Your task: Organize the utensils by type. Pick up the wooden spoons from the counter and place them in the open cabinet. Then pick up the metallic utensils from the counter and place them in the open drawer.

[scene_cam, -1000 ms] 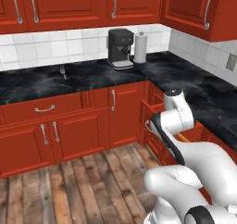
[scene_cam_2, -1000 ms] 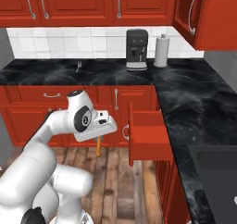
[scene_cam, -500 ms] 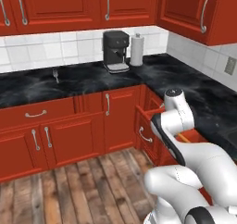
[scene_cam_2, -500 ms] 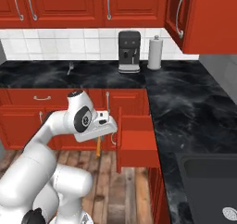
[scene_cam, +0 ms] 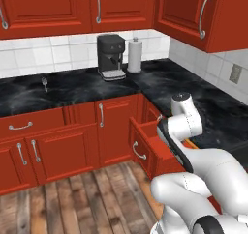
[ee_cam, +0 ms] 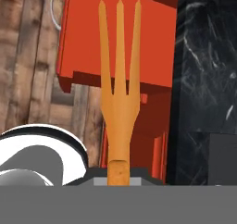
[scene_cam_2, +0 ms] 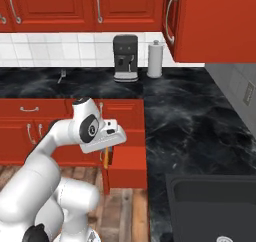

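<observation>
1. Carrying a wooden fork, the gripper has its jaws closed on the upper handle, near the fork's head, and the three prongs stick straight out ahead of the jaws.
2. Beyond the prongs lies the open drawer, its red front and pale handle off to one side of the jaws; the dark counter runs along the other side.
3. In the right base view the gripper hangs low beside the drawer, with a bit of the fork hanging out below it.
4. The fork looks light and stiff, so it should not sag or bend. With the hold near the fork's head, the long free part could swing or pivot in the jaws if it bumps anything. A hold nearer the middle of the handle would steady it better.
5. It is wooden, but whether it belongs in this open drawer or in a cabinet I cannot tell, nor whether any cabinet stands open.
6. On the far counter, well away from the jaws, a small metal utensil lies left of the coffee machine and the paper towel roll; it looks thin and likely slippery, best pinched across the handle.
</observation>
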